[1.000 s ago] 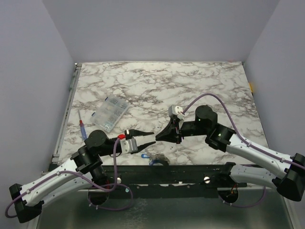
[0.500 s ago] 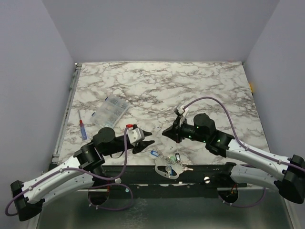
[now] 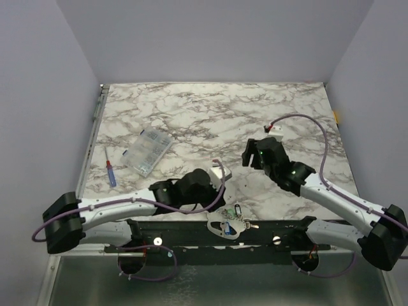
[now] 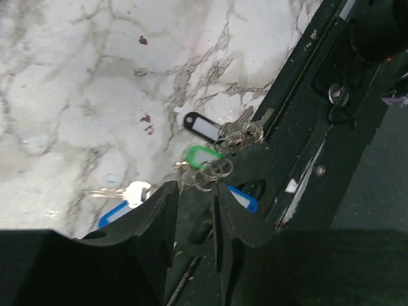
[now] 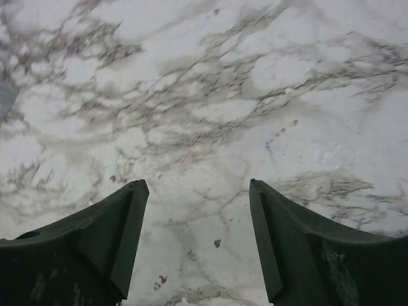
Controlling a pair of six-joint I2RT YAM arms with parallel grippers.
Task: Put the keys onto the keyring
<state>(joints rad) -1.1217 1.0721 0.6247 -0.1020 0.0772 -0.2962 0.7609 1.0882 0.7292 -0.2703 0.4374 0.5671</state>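
Jaws of the right gripper [image 5: 196,186] are spread wide above bare desk [image 5: 191,76], nothing gripped. Left gripper [image 4: 196,186] jaws are narrowed but empty, probably readied for pinching; just beyond them, at the desk's near edge, the keyring [image 3: 213,224] and keys [image 4: 203,155] are bunched.

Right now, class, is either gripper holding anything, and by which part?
Nothing held: right gripper open over bare marble; left gripper parted over the keys, unclamped.
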